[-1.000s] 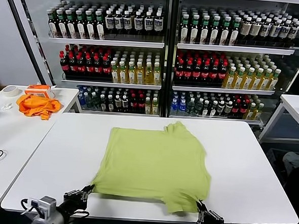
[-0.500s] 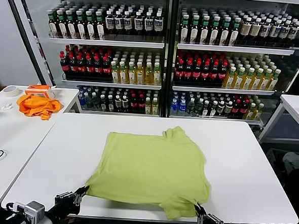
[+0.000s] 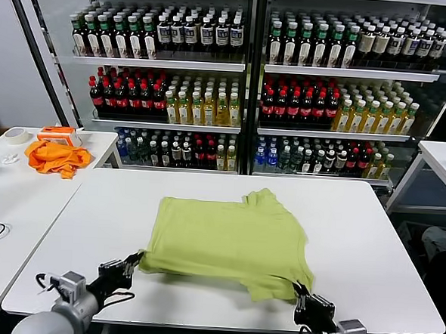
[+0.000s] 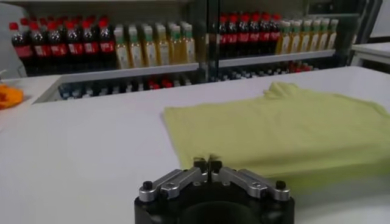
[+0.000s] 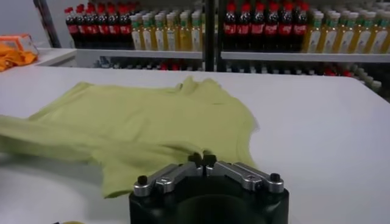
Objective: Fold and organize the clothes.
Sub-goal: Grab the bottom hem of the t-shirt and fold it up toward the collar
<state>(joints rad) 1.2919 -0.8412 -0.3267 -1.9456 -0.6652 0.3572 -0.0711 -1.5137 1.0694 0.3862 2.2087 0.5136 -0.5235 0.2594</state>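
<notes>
The lime-green T-shirt (image 3: 230, 242) lies on the white table (image 3: 377, 244), its near edge lifted off the surface. No printed graphic shows on the side facing up. My left gripper (image 3: 131, 265) is shut on the shirt's near left corner; the left wrist view shows its tips (image 4: 207, 164) closed on the hem of the shirt (image 4: 286, 131). My right gripper (image 3: 300, 290) is shut on the near right corner; the right wrist view shows its tips (image 5: 202, 161) closed on the shirt (image 5: 152, 125).
A bright orange cloth (image 3: 55, 157) and a tape roll (image 3: 15, 135) lie on a side table at far left. Shelves of bottles (image 3: 243, 85) stand behind the table. Another white table (image 3: 443, 161) is at right.
Both grippers have moved forward over the table with the shirt's near edge still held up, so the shirt now looks shorter front to back.
</notes>
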